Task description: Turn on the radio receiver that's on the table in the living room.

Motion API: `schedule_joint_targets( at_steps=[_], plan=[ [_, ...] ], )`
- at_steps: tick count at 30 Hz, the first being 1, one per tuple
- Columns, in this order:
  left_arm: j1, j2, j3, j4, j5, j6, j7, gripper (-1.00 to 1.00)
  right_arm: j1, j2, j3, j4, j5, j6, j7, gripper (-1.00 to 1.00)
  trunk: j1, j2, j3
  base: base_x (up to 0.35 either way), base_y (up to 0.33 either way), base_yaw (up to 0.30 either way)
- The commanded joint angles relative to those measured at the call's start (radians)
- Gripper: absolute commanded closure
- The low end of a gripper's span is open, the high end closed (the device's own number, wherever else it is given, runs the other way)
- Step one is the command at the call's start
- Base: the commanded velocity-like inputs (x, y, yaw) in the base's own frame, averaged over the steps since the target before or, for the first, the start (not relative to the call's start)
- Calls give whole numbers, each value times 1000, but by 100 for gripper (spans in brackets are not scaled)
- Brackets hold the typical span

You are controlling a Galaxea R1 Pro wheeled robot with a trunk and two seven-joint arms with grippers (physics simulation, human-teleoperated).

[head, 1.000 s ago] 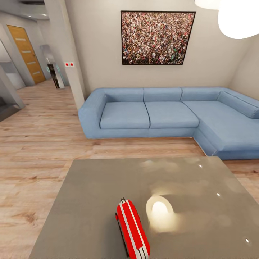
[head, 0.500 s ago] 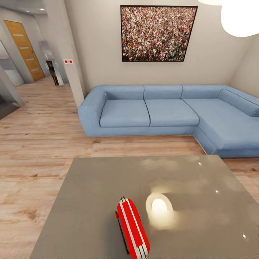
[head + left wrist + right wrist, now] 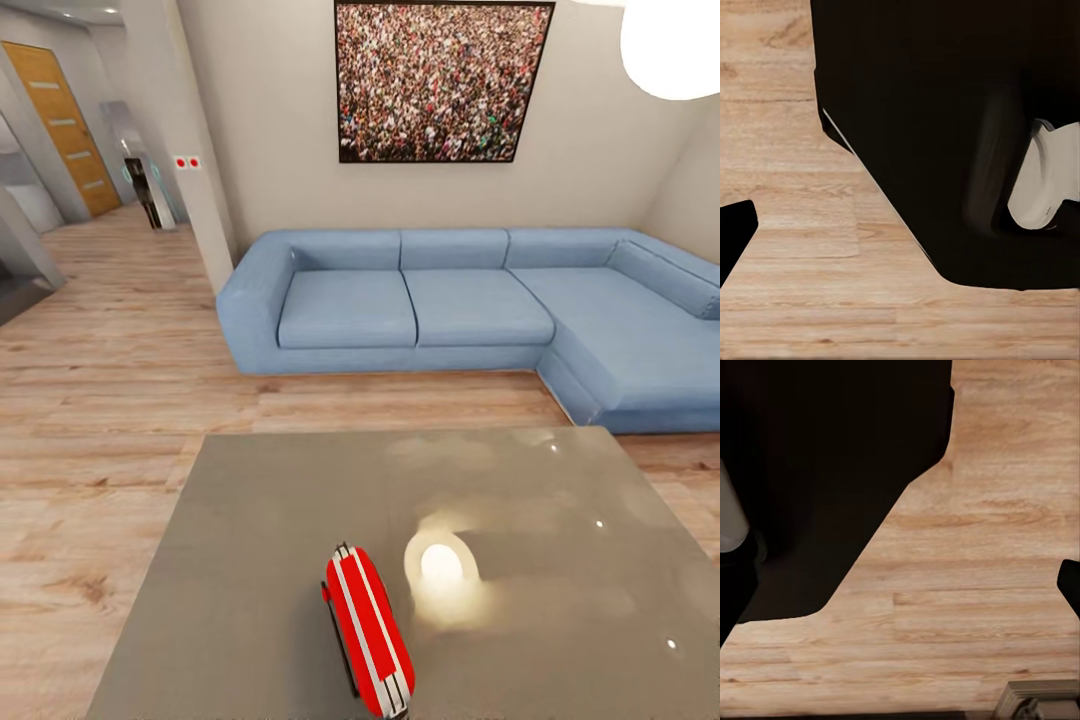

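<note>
Head view puts the radio receiver [image 3: 367, 632] on edge at the near side of the table's surface [image 3: 250, 560], so stop close, then raise an arm; I cannot tell how the jaws stand.

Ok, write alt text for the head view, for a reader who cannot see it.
A slim red radio receiver stands on edge near the front of a glossy grey table, beside a bright lamp reflection. Beyond lie wood floor, a light-blue sectional sofa and a framed crowd picture.
</note>
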Motion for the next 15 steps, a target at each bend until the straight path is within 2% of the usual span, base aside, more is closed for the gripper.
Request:
schedule_joint_targets(
  at_steps=[1,15],
  plan=[
    [0,0,0,0,0,0,0,-100,0,0,0,0,0,0,0,-100,0,0,-2,0,0,0],
    [0,-1,0,-1,0,-3,0,-100,0,0,0,0,0,1,0,-100,0,0,-25,0,0,0]
  ],
)
